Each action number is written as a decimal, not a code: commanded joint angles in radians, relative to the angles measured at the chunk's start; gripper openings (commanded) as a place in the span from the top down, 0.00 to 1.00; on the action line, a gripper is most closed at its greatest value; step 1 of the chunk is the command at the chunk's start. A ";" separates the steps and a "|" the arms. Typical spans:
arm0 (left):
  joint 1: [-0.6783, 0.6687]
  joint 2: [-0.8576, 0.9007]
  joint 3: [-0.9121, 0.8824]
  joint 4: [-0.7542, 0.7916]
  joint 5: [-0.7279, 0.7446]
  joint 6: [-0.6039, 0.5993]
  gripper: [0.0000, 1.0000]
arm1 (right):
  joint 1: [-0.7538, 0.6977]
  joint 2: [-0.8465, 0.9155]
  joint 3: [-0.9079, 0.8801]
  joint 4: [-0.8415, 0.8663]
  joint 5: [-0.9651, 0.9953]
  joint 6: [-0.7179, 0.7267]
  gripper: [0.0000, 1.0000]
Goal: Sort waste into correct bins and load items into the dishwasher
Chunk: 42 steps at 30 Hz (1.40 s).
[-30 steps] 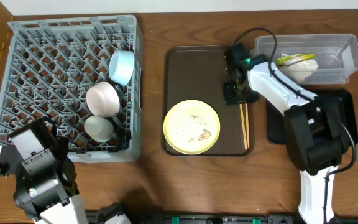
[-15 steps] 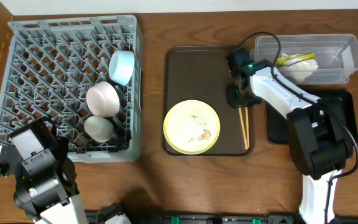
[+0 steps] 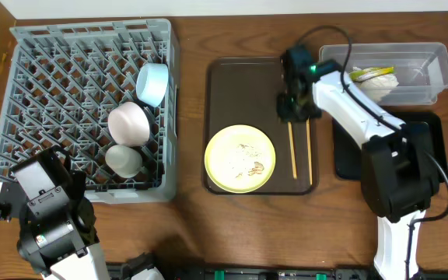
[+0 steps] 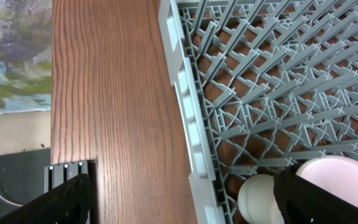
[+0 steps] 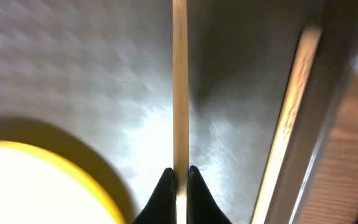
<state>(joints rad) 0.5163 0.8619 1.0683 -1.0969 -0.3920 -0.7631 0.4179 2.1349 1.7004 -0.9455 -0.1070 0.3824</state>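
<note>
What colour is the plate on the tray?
Pale yellow plate, with beige crumbs; overhead shows it best.

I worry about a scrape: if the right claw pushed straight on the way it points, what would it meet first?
Probably the brown tray: the right claw points down at it, pinching one chopstick. Depth is unclear.
</note>
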 commanded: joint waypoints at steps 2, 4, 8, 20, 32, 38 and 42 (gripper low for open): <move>0.004 -0.001 0.016 -0.004 -0.013 -0.009 0.06 | 0.010 -0.003 0.168 -0.011 -0.090 0.052 0.99; 0.004 -0.001 0.016 -0.004 -0.013 -0.009 0.06 | 0.013 -0.003 0.222 0.015 -0.166 0.065 0.99; 0.004 -0.001 0.016 -0.004 -0.013 -0.009 0.06 | 0.029 -0.003 0.261 0.138 -0.269 0.168 0.99; 0.004 -0.001 0.016 -0.004 -0.013 -0.009 0.06 | 0.291 -0.003 0.254 0.442 -0.146 0.400 0.99; 0.004 -0.001 0.016 -0.004 -0.013 -0.009 0.06 | 0.459 0.000 0.251 0.494 -0.037 0.478 0.99; 0.004 -0.001 0.016 -0.004 -0.013 -0.009 0.06 | 0.492 0.045 0.250 0.528 -0.031 0.477 0.99; 0.004 -0.001 0.016 -0.004 -0.013 -0.009 0.06 | 0.504 0.082 0.250 0.572 -0.031 0.476 0.99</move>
<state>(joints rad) 0.5163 0.8619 1.0683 -1.0969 -0.3920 -0.7631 0.9012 2.1647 1.9476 -0.3904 -0.1543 0.8482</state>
